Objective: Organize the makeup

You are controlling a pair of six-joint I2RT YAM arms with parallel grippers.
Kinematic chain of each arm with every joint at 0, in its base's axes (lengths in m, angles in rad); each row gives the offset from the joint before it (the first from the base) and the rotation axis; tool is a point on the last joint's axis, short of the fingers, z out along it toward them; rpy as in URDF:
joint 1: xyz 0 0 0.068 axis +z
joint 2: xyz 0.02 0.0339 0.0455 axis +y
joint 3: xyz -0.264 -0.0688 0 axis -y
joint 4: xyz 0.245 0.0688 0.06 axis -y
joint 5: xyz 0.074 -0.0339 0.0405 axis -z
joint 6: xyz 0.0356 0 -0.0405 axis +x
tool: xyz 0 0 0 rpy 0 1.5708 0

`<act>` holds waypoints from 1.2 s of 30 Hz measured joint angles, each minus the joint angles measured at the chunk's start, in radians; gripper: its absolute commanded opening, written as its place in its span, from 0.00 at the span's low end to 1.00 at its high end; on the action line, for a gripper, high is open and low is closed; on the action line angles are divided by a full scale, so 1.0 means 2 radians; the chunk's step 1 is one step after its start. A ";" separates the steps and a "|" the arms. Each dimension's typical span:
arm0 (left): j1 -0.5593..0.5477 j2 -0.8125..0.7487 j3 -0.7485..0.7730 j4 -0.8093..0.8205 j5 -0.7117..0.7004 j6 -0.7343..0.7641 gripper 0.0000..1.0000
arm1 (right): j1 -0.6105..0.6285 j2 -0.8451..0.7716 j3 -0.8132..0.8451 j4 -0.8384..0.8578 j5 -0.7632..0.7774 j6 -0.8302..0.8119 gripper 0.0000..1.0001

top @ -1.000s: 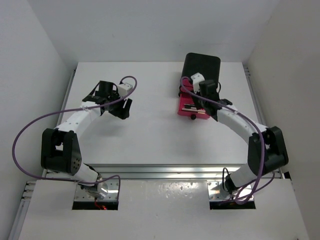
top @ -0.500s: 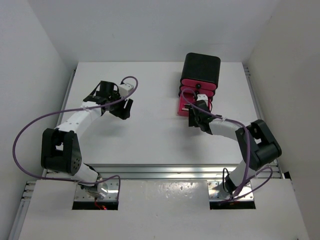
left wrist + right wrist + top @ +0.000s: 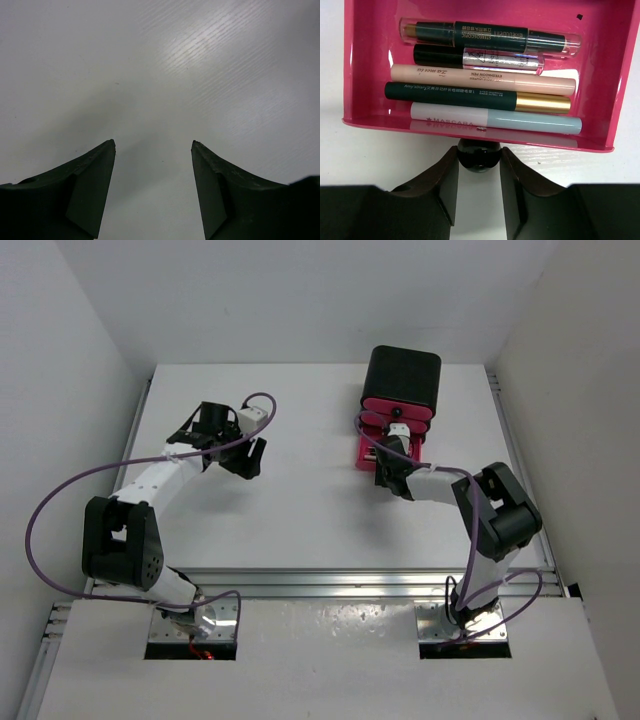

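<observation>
I have the right gripper (image 3: 479, 153) at the front of the pink drawer (image 3: 620, 75), and in its wrist view the two fingers sit against either side of the round black knob (image 3: 479, 156), so I read it as clamped on the knob. The drawer stands pulled out toward the near side from the black box (image 3: 402, 375) at the far right of the table (image 3: 300, 520). Inside it lie five makeup sticks (image 3: 480, 80) packed side by side, each touching the next. They are a clear-cased dark one at the far side, a glittery black one, a pale pink pen, a dark green one with a gold end, and a white and pale blue mascara nearest the drawer front. Their long axes all run left to right, across the line the drawer slides on, and they lie just beyond my fingers on the far side. My guess is the next move is a straight push away from me to slide the drawer in. The left gripper (image 3: 153, 145) hangs with its fingers apart over bare table, holding nothing, well off to the left, so the right arm is plainly the nearer one.
</observation>
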 measured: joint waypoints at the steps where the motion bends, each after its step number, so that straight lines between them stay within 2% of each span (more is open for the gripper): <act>1: 0.000 0.000 0.000 0.000 0.000 0.000 0.68 | 0.000 0.001 0.001 0.000 0.001 0.002 0.24; 2: 0.000 0.000 0.000 0.000 0.000 0.000 0.68 | 0.000 0.002 0.002 0.000 0.002 0.002 0.18; 6: 0.000 0.000 0.000 0.000 -0.001 0.000 0.68 | 0.000 0.004 0.002 0.005 0.006 0.003 0.07; 9: 0.000 0.000 0.000 0.000 -0.002 0.000 0.68 | 0.000 0.004 0.003 0.011 0.014 0.000 0.05; 16: 0.000 0.000 0.000 -0.001 -0.004 0.003 0.68 | -0.007 0.015 0.020 0.030 0.028 -0.020 0.01; 36: 0.000 0.019 0.018 -0.046 -0.013 0.013 0.67 | -0.047 0.123 0.069 0.217 0.034 -0.135 0.00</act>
